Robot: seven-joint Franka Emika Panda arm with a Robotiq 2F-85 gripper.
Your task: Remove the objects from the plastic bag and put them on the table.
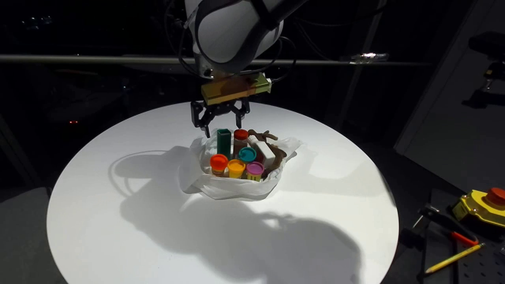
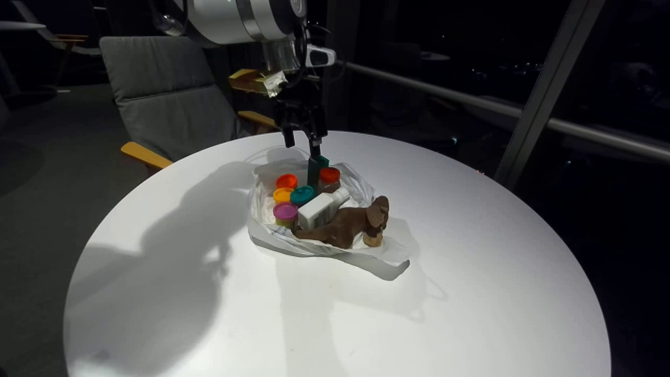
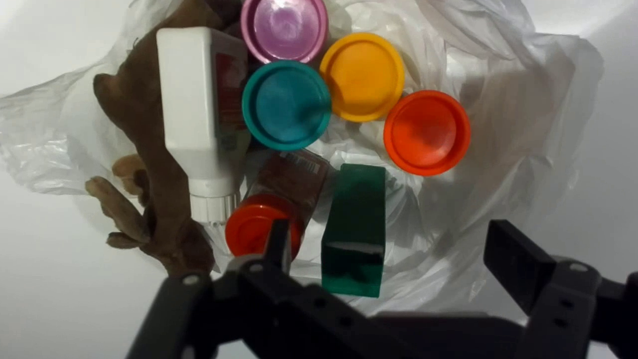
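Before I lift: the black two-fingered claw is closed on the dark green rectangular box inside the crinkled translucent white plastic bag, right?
Not closed: the black claw is open, its jaws spread wide with a gap on either side of the dark green box, as the wrist view shows. The box is indeed inside the translucent white bag.

Crinkled open plastic bag, colourful objects inside, white table beneath

Located the plastic bag on the table. Recorded inside, clocked from the box in the wrist view: jar past nine, bottle at ten, toy animal beyond, tubs from eleven to one o'clock.
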